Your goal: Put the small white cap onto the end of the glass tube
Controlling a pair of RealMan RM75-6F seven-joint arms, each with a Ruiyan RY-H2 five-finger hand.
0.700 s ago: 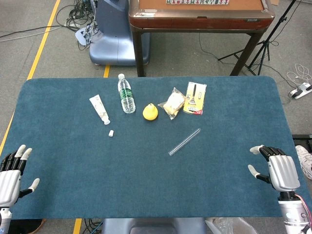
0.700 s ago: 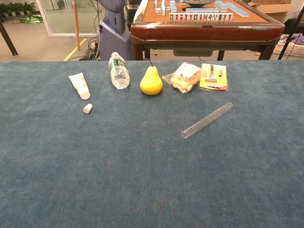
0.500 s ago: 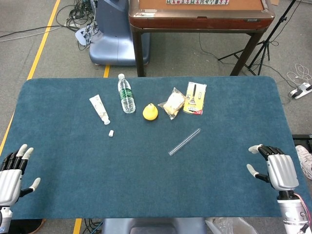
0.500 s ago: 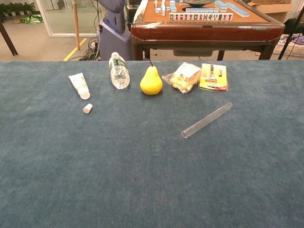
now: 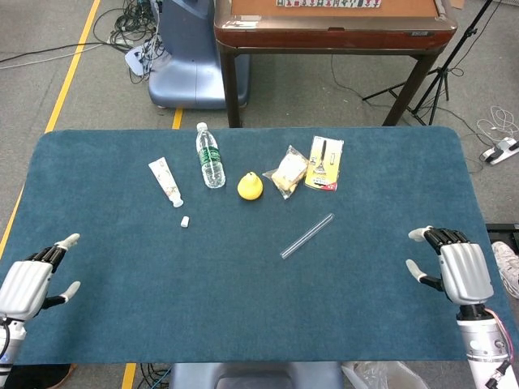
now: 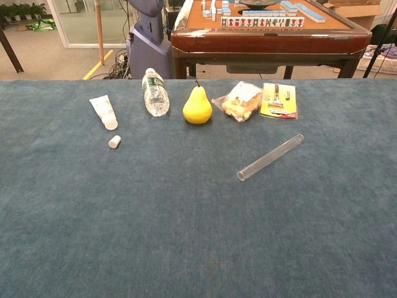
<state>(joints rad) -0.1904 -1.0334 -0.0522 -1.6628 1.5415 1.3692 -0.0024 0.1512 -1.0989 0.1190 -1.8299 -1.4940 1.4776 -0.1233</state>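
Observation:
A small white cap (image 5: 185, 220) (image 6: 114, 141) lies alone on the blue felt table (image 5: 243, 300), just below the nozzle of a white tube of cream (image 5: 165, 181) (image 6: 103, 112). The clear glass tube (image 5: 307, 236) (image 6: 270, 158) lies diagonally right of centre, nothing touching it. My left hand (image 5: 31, 281) hovers at the table's near left edge, fingers apart and empty. At the near right edge my right hand (image 5: 452, 269) is also empty with its fingers spread. Neither hand shows in the chest view.
A water bottle (image 5: 210, 156) lies on its side, with a yellow pear (image 5: 250, 186), a bag of snacks (image 5: 288, 173) and a yellow blister card (image 5: 325, 163) in a row behind the tube. A wooden game table (image 5: 332, 24) stands beyond the far edge.
My left hand has swung inward and turned over the table's left edge. My right hand has crept slightly forward. The cap and the glass tube have not moved.

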